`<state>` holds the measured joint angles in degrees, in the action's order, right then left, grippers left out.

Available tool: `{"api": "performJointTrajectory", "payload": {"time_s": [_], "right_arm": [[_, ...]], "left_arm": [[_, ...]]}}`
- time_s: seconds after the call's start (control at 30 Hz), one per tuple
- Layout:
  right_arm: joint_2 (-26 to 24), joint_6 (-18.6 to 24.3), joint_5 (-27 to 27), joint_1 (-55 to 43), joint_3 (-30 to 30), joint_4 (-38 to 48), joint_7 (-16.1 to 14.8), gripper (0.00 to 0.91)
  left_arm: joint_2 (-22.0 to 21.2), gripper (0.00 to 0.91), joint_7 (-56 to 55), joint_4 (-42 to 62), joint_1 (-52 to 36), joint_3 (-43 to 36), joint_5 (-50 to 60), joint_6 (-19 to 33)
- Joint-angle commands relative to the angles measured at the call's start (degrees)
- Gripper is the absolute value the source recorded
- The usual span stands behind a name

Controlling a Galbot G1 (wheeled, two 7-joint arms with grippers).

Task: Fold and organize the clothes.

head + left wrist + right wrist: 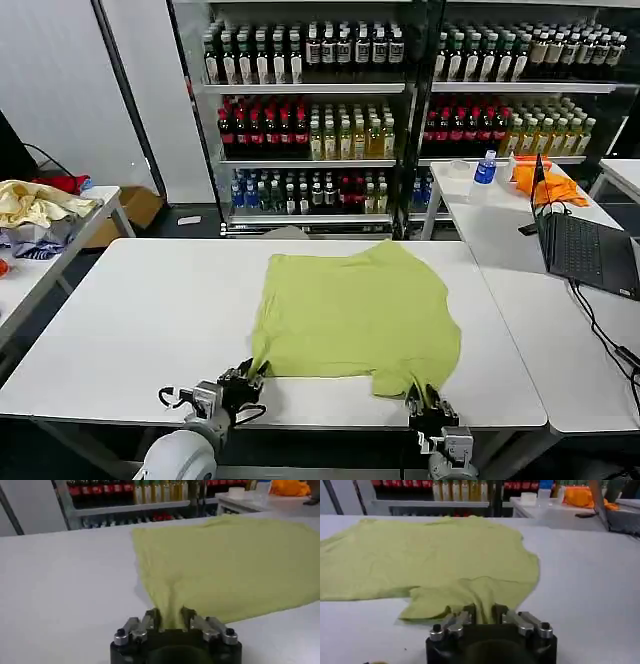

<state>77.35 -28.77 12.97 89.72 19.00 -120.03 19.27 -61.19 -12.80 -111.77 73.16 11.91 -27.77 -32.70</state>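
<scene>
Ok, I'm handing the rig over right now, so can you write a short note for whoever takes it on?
Left gripper: shut on the near left corner of the lime T-shirt, at the white table's front edge.
Right gripper: shut on the shirt's near right corner, by the sleeve.
Shirt: spread mostly flat mid-table, both near corners bunched in the fingers.
Done: both corners gripped.
Left: no fold shows yet; likely pull the near edge toward the robot to straighten it, then fold and tidy.

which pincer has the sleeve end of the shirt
The right pincer: it pinches the lime T-shirt by its sleeve; the left pincer holds a plain corner.
</scene>
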Motion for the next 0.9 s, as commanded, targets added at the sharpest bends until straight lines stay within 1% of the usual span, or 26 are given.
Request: {"api": "performJointTrajectory", "payload": {"time_s": [0.03,0.2,0.4,0.43,0.57,0.73,0.9], "right_arm": [[0.1,0.8,0.1,1.7,0.3,-2.6,-0.2,0.0],[-0.5,1.6,-0.1,3.3,2.9,-7.3,-1.2,0.0],[-2.3,3.0,-1.5,7.0,6.4,-12.7,-2.9,0.0],[-2.8,3.5,-1.7,8.0,7.4,-14.9,-3.3,0.0],[-3.7,4.8,-2.5,9.8,10.0,-18.4,-4.4,0.0],[-5.6,6.8,-3.5,8.3,11.6,-17.5,-5.4,0.0],[-8.8,7.5,-5.0,3.9,11.1,-11.9,-6.5,0.0]], "left_arm": [[0.3,0.02,0.3,-3.8,1.9,2.5,-3.4,-0.3],[0.8,0.02,0.3,-8.7,4.2,5.1,-5.0,-0.3],[1.3,0.02,0.3,-14.9,9.1,8.3,-5.9,-0.2],[1.4,0.02,0.4,-16.2,10.1,8.7,-5.9,-0.2],[1.6,0.02,0.4,-18.9,12.0,9.6,-5.9,-0.1],[2.4,0.02,0.5,-18.3,10.3,9.4,-5.9,-0.1],[2.9,0.02,1.0,-13.5,6.7,8.0,-5.8,-0.1]]}}
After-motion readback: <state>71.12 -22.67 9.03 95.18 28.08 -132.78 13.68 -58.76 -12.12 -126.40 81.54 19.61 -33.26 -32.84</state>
